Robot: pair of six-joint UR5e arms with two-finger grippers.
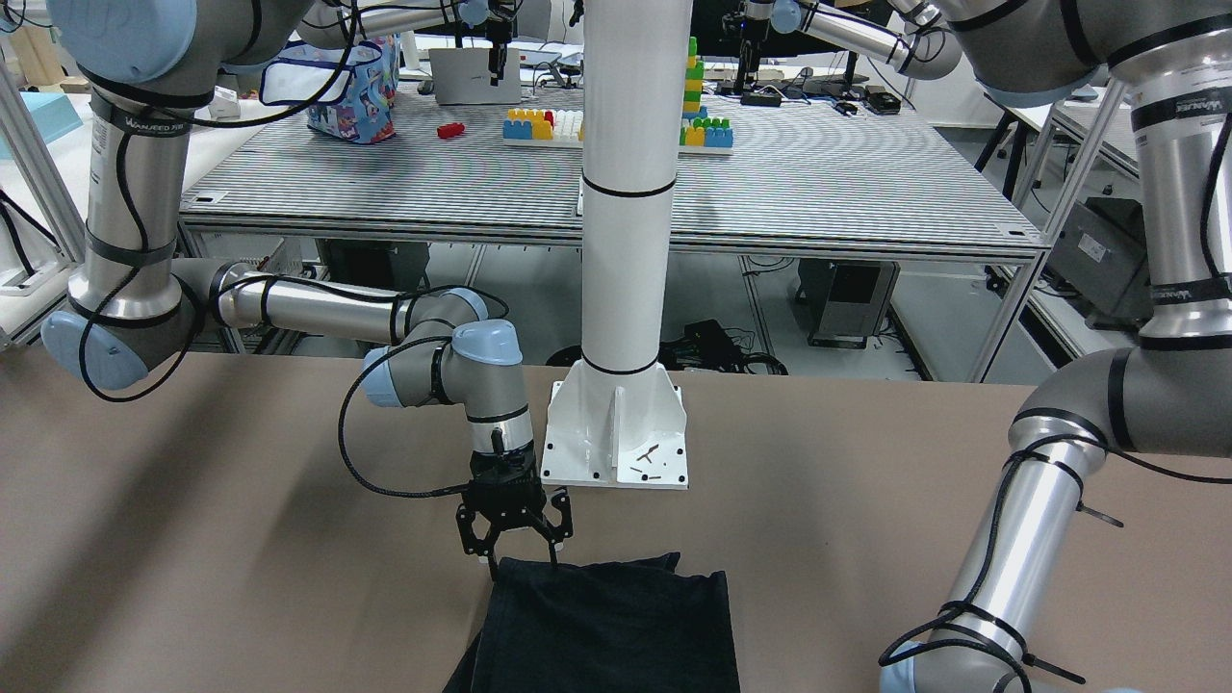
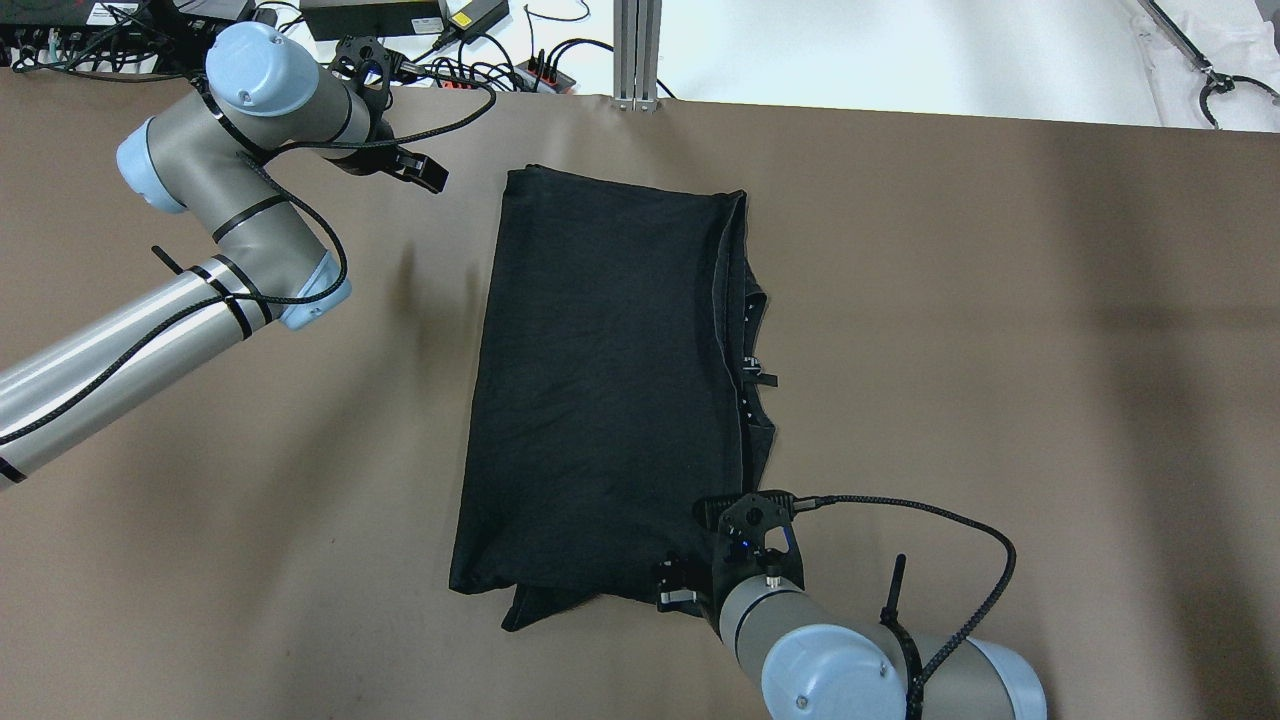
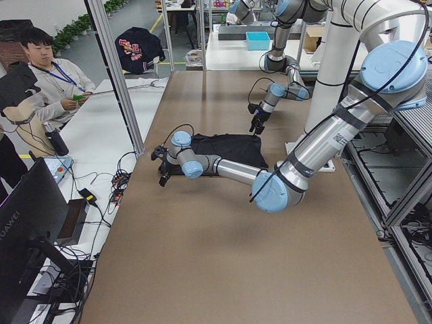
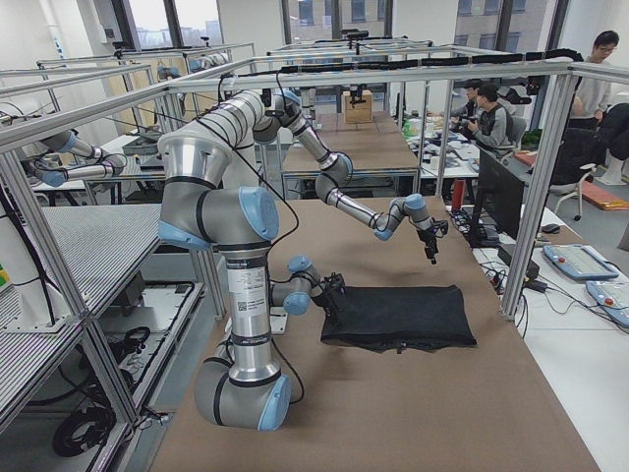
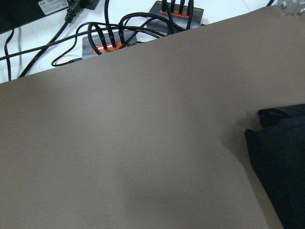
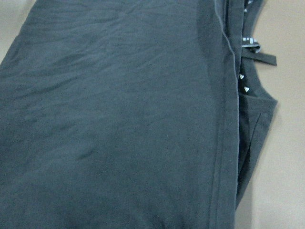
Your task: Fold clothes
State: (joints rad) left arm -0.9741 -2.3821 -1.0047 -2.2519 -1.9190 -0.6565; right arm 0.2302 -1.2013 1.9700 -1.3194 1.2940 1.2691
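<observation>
Toy bricks [image 1: 545,125], blue patterned bag [image 1: 348,92]

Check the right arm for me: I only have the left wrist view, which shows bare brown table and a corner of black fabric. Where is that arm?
Observer: The right gripper is at the folded black fabric garment's edge nearest the robot, by its right-hand corner in the overhead view.
Operator: Open or shut?
Observer: Open in the front-facing view. Its fingers are spread, with the tips at the fabric's edge.
Operator: Fold tidy?
Observer: Not quite. A lower layer sticks out past the garment's right-hand hemmed edge.
</observation>
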